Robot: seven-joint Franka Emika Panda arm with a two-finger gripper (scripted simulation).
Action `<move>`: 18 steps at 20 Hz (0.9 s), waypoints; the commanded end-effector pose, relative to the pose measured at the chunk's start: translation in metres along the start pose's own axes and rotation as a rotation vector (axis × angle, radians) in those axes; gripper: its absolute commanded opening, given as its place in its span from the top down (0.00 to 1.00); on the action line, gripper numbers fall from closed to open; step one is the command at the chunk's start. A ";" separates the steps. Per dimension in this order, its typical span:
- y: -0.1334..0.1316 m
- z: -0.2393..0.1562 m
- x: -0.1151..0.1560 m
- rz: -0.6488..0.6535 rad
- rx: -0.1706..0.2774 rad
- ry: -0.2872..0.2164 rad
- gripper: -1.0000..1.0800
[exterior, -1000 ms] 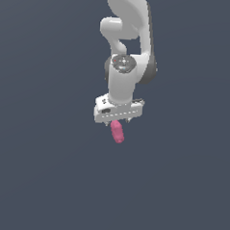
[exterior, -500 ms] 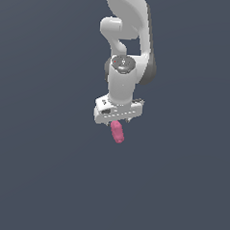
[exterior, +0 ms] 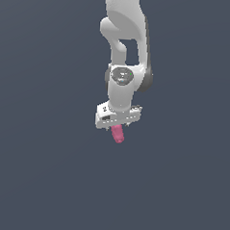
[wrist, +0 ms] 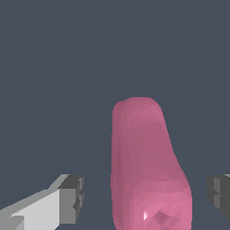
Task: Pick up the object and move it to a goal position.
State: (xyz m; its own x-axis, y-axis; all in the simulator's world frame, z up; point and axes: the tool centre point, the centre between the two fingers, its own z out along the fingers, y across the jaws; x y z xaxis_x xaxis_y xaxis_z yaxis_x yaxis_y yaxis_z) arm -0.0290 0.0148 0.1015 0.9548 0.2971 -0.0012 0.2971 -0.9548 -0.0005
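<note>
Flat grey ground fills every frame; over the last second my gripper has shifted slightly lower. My pincer (exterior: 117,129) stays wide around the blob (exterior: 117,134) at centre, pads (wrist: 74,197) clear, grasp still undone

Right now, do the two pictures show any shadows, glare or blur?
Exterior view: sharp, flat light; no cast shadow below the gripper or pink blob. Wrist view: also sharp; a small bright glint on the blob's near end, faceted shading around it.

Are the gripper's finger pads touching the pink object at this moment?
Apart. The wrist view shows dark background between each of the fingertips and the pink object.
</note>
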 end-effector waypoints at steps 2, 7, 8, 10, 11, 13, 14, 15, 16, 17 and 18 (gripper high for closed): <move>0.000 0.008 0.001 -0.001 0.000 0.001 0.04; 0.000 0.009 0.001 -0.001 0.000 0.001 1.00; 0.000 0.009 0.001 -0.001 0.000 0.001 1.00; 0.000 0.009 0.001 -0.001 0.000 0.001 1.00; 0.000 0.009 0.001 -0.001 0.000 0.001 1.00; 0.000 0.009 0.001 -0.001 0.000 0.001 1.00; 0.000 0.009 0.001 -0.001 0.000 0.001 1.00; 0.000 0.009 0.001 -0.001 0.000 0.001 1.00; 0.000 0.009 0.001 -0.001 0.000 0.001 1.00; -0.001 0.008 0.002 -0.001 0.000 0.001 1.00; -0.002 0.006 0.003 -0.001 0.000 0.001 1.00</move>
State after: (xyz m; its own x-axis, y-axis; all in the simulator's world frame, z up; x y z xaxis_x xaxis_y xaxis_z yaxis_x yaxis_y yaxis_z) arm -0.0275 0.0156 0.0936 0.9548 0.2973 -0.0007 0.2973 -0.9548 -0.0002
